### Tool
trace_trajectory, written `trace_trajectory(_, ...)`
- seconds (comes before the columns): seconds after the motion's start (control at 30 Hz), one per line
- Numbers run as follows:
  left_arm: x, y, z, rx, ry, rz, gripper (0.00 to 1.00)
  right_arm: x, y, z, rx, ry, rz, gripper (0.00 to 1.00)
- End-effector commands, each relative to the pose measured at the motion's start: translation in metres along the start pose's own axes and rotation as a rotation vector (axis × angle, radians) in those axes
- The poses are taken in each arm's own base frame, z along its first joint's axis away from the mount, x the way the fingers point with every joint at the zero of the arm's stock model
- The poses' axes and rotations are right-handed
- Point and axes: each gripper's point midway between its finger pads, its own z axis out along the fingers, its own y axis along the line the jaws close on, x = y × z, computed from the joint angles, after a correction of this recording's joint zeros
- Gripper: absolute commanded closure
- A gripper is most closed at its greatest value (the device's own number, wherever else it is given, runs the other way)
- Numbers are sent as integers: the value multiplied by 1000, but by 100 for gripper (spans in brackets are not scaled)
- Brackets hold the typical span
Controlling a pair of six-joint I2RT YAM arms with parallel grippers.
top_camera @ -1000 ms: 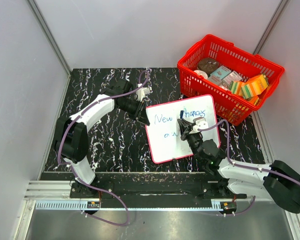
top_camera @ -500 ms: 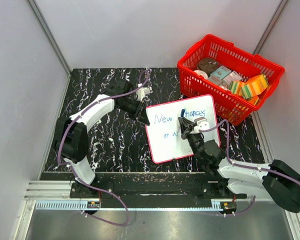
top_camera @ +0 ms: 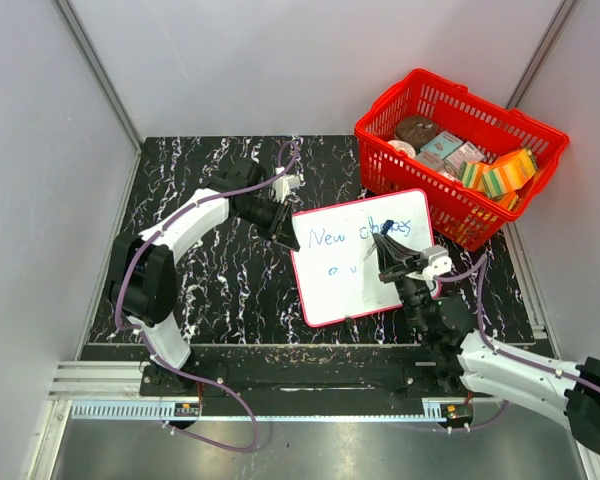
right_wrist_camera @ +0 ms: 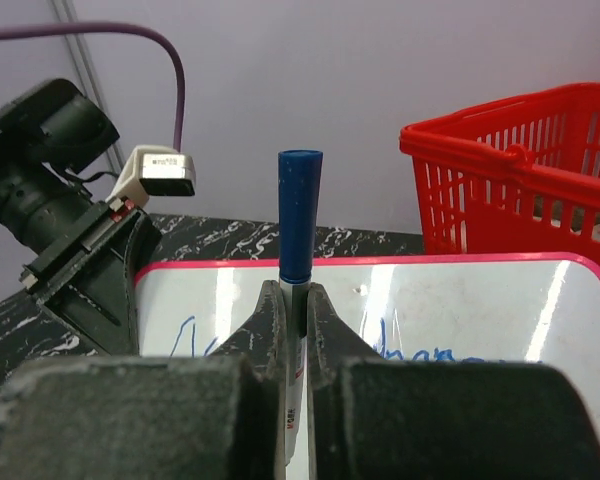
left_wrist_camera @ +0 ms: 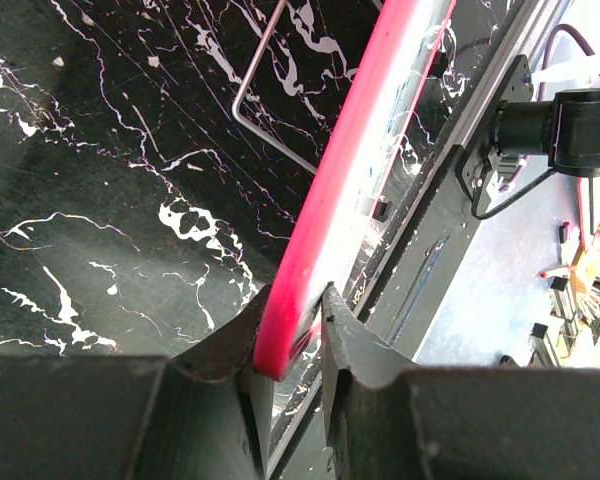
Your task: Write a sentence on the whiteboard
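Observation:
The whiteboard [top_camera: 355, 297], white with a thin red rim, lies tilted on the black marbled table. The sentence [top_camera: 352, 236] in blue script reads "New chances", with a few letters started on a lower line. My left gripper [top_camera: 286, 236] is shut on the board's upper left corner; in the left wrist view its jaws [left_wrist_camera: 292, 300] pinch the red rim [left_wrist_camera: 352, 170]. My right gripper [top_camera: 384, 257] hovers over the board's right half, shut on a blue-capped marker [right_wrist_camera: 299, 215] that stands upright between its fingers. The whiteboard [right_wrist_camera: 460, 310] lies below it.
A red basket [top_camera: 460, 150] full of packaged goods stands at the back right, touching the board's far corner. A thin wire loop [left_wrist_camera: 270, 90] lies on the table by the board's edge. Grey walls close in the table on three sides.
My right arm has swung to the right and its wrist has turned, carrying the marker away from the lower line of writing. The left arm and the board have not moved.

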Motion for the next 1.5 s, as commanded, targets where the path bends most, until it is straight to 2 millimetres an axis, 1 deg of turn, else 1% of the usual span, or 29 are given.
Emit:
trace_trajectory(0.0, -4, 24, -1, -164, -4, 144, 100, 7, -5, -3, 18, 29, -19, 100)
trace_trajectory(0.03, -3, 25, -1, -164, -2, 143, 100, 12, -4, -2, 19, 42, -29, 100)
trace_trajectory(0.17, -3, 24, -1, -162, -4, 145, 100, 18, -3, 4, 29, 58, -50, 100)
trace_trajectory(0.3, -3, 23, -2, -163, -4, 149, 100, 17, -3, 9, 40, 42, -51, 100)
trace_trajectory(0.57, -3, 24, -1, -161, -4, 147, 100, 19, -5, 9, 53, 29, -54, 100)
trace_trajectory(0.6, -2, 24, -1, -161, -2, 145, 100, 17, -5, 10, 57, 19, -54, 100)
trace_trajectory(0.8, -3, 23, -2, -160, -4, 150, 100, 21, -3, 13, 54, 20, -62, 100)
trace_trajectory(0.83, -3, 22, -2, -159, -4, 149, 100, 24, -4, 13, 58, 27, -66, 100)
trace_trajectory(0.9, -4, 22, -2, -157, -7, 152, 100, 23, -6, 12, 68, 14, -65, 100)
trace_trajectory(1.13, -3, 22, -2, -156, -5, 153, 100, 28, -7, 13, 78, 20, -77, 100)
trace_trajectory(1.33, -3, 21, -2, -156, -6, 150, 100, 32, -4, 14, 70, 28, -75, 100)
trace_trajectory(1.47, -3, 21, -3, -156, -8, 155, 100, 27, -10, 12, 90, 12, -69, 100)
